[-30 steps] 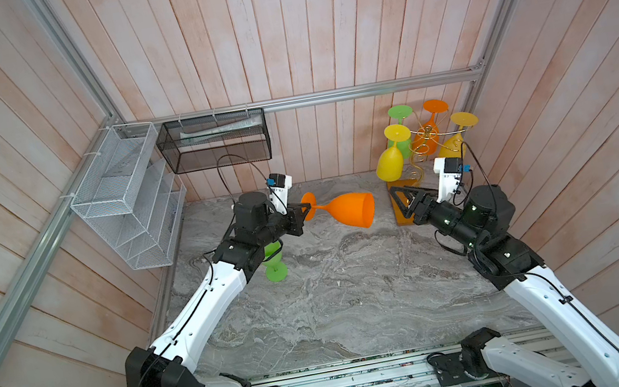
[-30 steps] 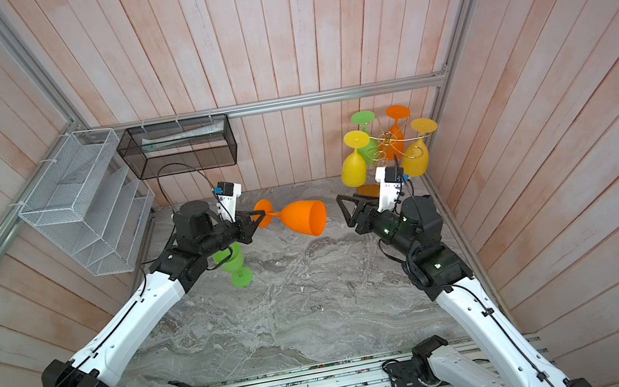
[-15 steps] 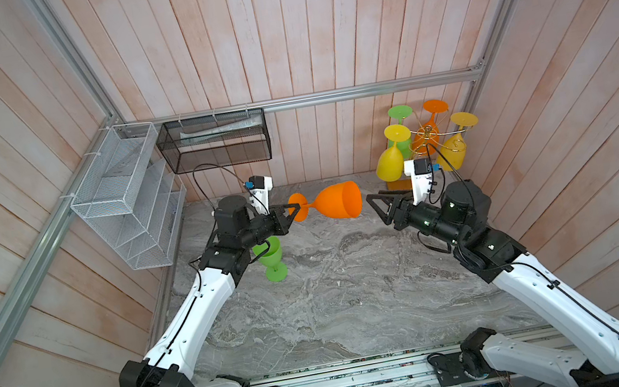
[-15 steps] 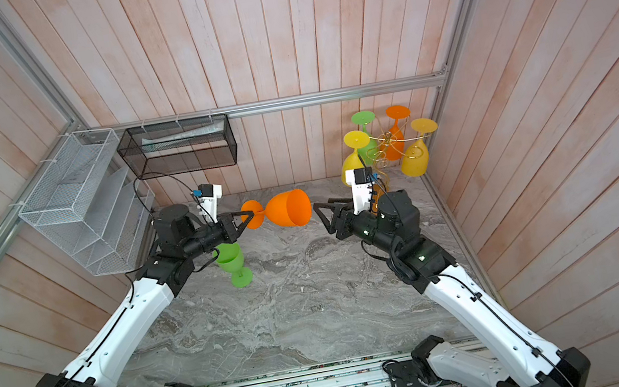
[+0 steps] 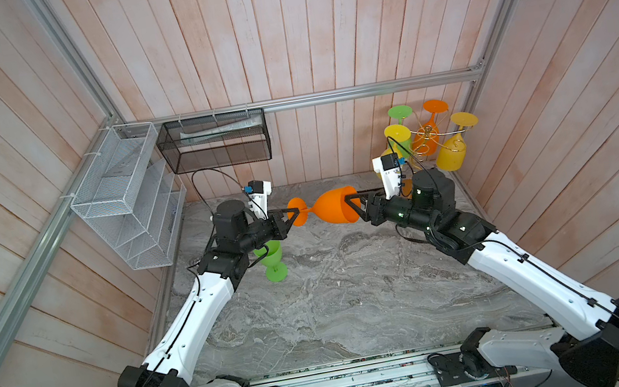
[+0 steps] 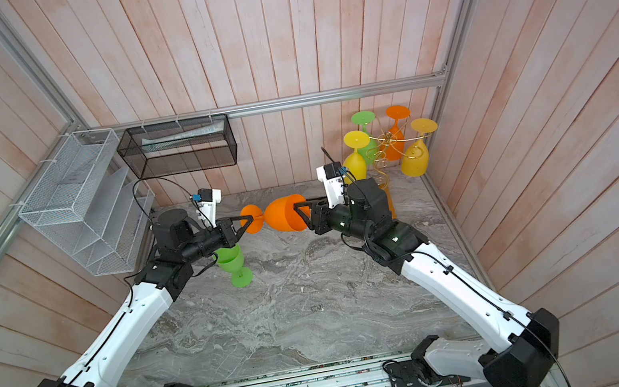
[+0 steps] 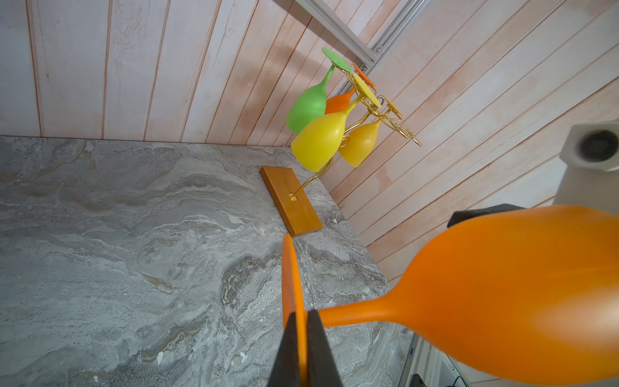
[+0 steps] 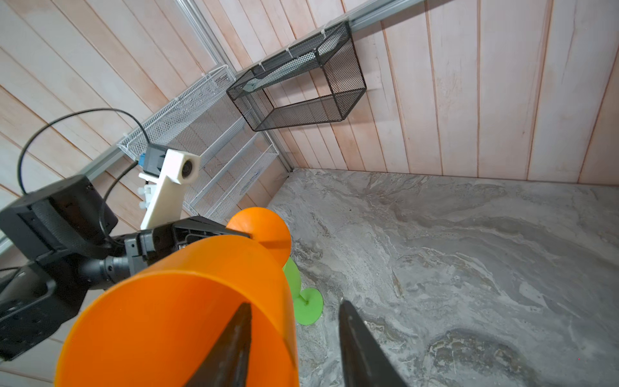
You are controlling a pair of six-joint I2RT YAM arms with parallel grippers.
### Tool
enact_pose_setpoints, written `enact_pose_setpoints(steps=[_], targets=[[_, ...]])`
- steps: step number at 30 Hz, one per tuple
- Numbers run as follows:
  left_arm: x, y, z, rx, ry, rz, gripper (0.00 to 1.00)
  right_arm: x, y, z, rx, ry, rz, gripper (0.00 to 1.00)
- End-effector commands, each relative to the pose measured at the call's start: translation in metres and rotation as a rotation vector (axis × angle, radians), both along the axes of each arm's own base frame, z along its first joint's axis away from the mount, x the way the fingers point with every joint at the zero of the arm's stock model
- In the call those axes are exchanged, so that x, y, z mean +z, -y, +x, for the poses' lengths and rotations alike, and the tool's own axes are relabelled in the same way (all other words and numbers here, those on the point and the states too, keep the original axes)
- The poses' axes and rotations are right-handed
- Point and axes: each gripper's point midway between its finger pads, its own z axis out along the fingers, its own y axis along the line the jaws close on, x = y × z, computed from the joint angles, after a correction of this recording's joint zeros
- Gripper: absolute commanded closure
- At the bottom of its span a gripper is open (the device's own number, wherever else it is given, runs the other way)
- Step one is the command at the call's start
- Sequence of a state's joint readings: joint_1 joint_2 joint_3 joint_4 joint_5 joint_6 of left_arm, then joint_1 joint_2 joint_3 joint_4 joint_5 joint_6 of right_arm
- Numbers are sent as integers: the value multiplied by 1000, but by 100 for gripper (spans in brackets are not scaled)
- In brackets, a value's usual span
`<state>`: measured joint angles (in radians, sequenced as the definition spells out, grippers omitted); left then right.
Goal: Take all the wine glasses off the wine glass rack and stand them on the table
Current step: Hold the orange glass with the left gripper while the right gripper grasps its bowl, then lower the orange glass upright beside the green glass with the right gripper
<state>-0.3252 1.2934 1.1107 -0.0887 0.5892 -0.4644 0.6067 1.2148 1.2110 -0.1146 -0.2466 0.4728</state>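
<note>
Bench (image 5: 338,303): grey marbled top, closed in by pale wooden board walls
White basket (image 5: 119,199): tiered wire mesh, hung on the rail of the left wall
Black basket (image 5: 215,142): mesh box hung on the back wall rail, just beside the white basket
Wine glass rack (image 5: 423,138): gold wire stand in the far right corner, flat wooden base on the bench; loaded with hanging glasses (image 7: 321,144), bowl down, one green, one orange, two yellow
Orange wine glass (image 5: 333,207): off the rack and apart from it, held on its side in the air over the back of the bench, between the two arms; foot toward the left arm, open mouth toward the right arm
Green glass (image 5: 274,259): upright on the bench, below the left wrist, touched by neither arm
Left fingers (image 5: 295,218): clenched on the round foot of the orange wine glass, pinching the disc from both faces
Right fingers (image 5: 350,199): partly open and closing, spread across the rim of the bowl, one inside and one outside; clear gap between the outer one and the bowl wall in the right wrist view
</note>
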Motion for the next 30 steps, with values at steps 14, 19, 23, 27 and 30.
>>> enact_pose_setpoints(steps=[14,19,23,27,30], targets=[[12,-27,5,101,67,50,28,4,-2,4,-9,-20,-60,100],[13,-53,8,232,105,150,13,-7,5,13,-60,-58,-145,100],[9,-77,12,323,89,227,8,-18,6,18,-76,-104,-222,100],[-3,-101,18,414,51,307,6,-33,-2,20,-70,-144,-298,100],[-13,-120,21,494,22,379,5,-47,-12,19,-53,-174,-368,100]])
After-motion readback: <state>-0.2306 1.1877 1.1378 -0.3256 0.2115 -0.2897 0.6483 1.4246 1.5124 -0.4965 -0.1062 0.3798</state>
